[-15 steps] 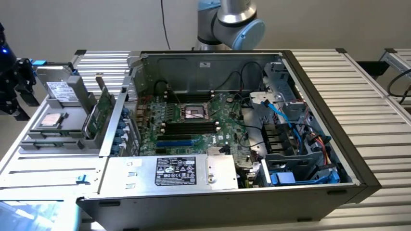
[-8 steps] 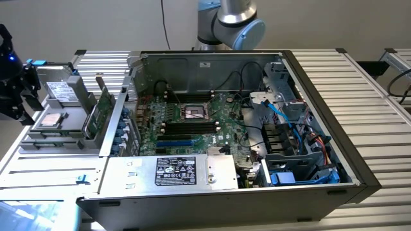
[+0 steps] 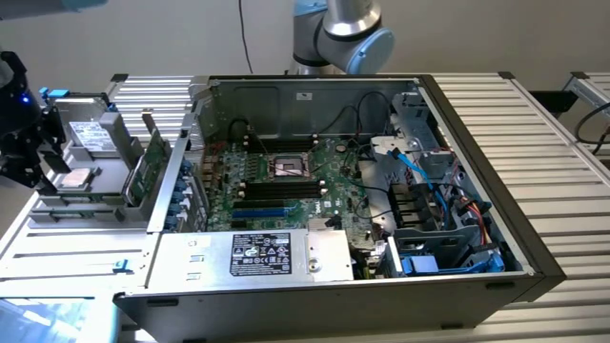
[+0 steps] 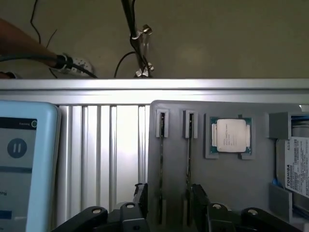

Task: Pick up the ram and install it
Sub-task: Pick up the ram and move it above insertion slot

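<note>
Two thin ram sticks stand on edge in the slots of a grey holder tray (image 4: 227, 193): one ram stick (image 4: 161, 169) and a second one (image 4: 189, 169) beside it. My gripper (image 4: 170, 200) hangs above the near end of these sticks, open, with one dark finger (image 4: 141, 197) on either side of the pair and nothing held. In the exterior view the gripper (image 3: 21, 161) is over the tray (image 3: 86, 193) at the exterior view's left, beside the open computer case (image 3: 458, 236). Long black memory slots (image 3: 276, 190) lie on the motherboard (image 3: 333, 164).
The tray also holds a processor chip (image 4: 231, 135) and a hard drive (image 4: 295, 164). A green board (image 3: 143, 173) stands in the holder near the case. A tablet (image 4: 24, 164) lies next to the tray. Blue cables (image 3: 419, 171) and a power supply (image 3: 257, 254) crowd the case.
</note>
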You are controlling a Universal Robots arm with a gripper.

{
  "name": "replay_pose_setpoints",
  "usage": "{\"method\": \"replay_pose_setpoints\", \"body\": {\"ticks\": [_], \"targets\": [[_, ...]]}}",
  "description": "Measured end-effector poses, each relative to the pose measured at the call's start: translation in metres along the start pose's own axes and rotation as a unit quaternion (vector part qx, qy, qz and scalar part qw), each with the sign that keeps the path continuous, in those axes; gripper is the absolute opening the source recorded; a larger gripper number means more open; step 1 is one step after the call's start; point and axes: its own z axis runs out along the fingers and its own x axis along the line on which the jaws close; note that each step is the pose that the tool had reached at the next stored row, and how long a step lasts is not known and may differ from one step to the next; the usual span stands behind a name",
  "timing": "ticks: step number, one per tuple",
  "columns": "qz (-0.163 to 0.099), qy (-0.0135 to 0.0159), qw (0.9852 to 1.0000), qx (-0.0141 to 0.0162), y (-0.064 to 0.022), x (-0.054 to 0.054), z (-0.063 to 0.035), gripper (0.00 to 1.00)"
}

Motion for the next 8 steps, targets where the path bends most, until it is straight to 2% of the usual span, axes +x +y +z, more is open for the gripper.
{"method": "replay_pose_setpoints", "body": {"ticks": [3, 8], "targets": [[0.0, 0.0001, 1.0, -0.0014, -0.0046, 0.003, 0.0048, 0.49], [0.0, 0.0001, 1.0, -0.0019, -0.0062, 0.005, 0.0139, 0.49]]}}
